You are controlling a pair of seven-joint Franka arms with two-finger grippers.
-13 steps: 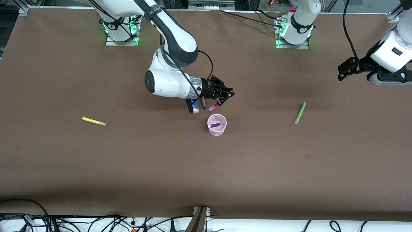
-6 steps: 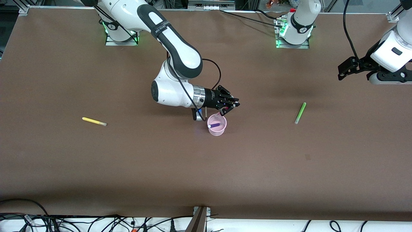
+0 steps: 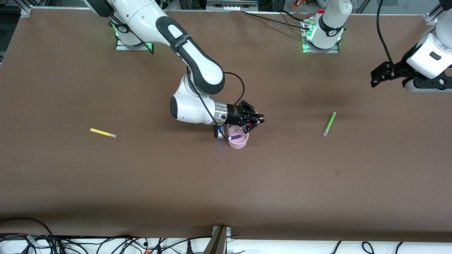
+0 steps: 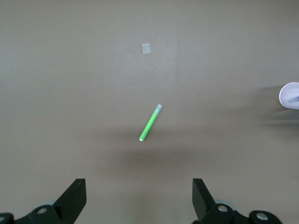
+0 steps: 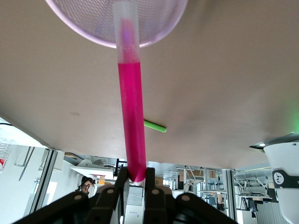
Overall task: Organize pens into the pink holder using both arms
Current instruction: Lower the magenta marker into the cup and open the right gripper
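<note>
Magenta pen [image 5: 130, 116] pinched at one end by the right pincer [image 3: 255, 121], its long axis running straight out from the fingertips so the pale tip already overlaps the rim of the pink holder [image 3: 240, 142] directly below. My read: the coming release depends on that tip staying inside the rim.

Count: four pens.
- One purple pen [image 3: 235, 137], leaning in the holder.
- One magenta, in the right pincer over the holder.
- One yellow pen [image 3: 103, 133], flat on the surface [image 3: 226, 183] toward the right arm's end.
- One green pen [image 3: 329, 124], flat toward the left arm's end.

One holder, mid-surface.

Left pincer [image 4: 139, 198] spread, holding nothing, waiting over the green pen; that arm is clearly the closer one for it.
</note>
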